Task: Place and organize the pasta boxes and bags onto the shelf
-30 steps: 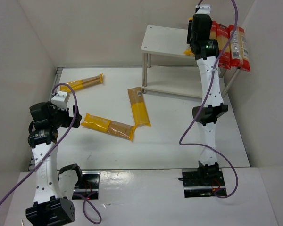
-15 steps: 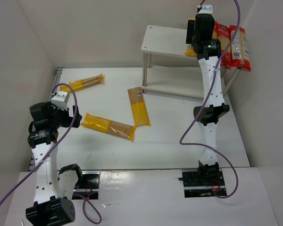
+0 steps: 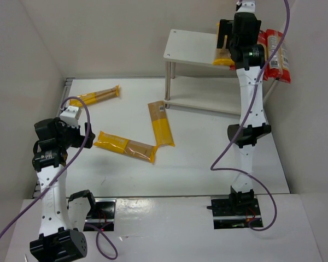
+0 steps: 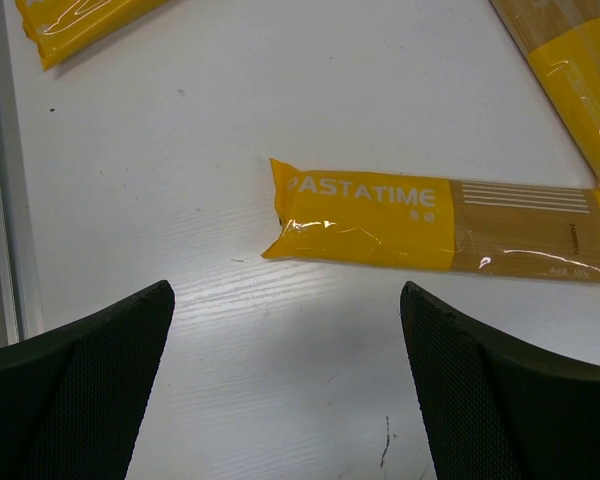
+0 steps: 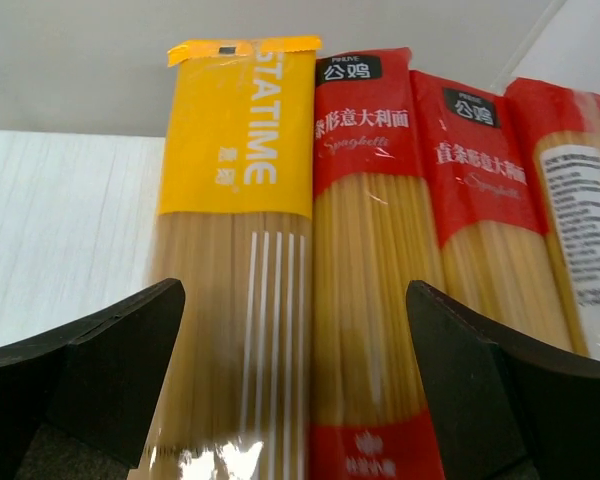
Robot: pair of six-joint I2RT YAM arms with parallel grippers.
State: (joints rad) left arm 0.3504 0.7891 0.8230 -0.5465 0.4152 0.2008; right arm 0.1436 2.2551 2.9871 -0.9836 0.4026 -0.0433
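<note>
The shelf [image 3: 191,46] held more: the right arm [image 3: 250,103] had lifted clear of its top board, leaving a yellow packet [image 5: 235,200] flat beside the red packets [image 5: 370,220]. Three loose packets [image 3: 126,146] remained on the counter [image 3: 208,158]. The right tool [image 5: 295,292] was spread and empty. The left tool [image 4: 285,290] was spread above one loose packet.

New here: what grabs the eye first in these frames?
The right gripper, open, hovers over the shelf, whose top tier holds a neat row: one yellow packet beside three red packets. Three more yellow ones lie scattered on the table, one below the open left gripper.
</note>
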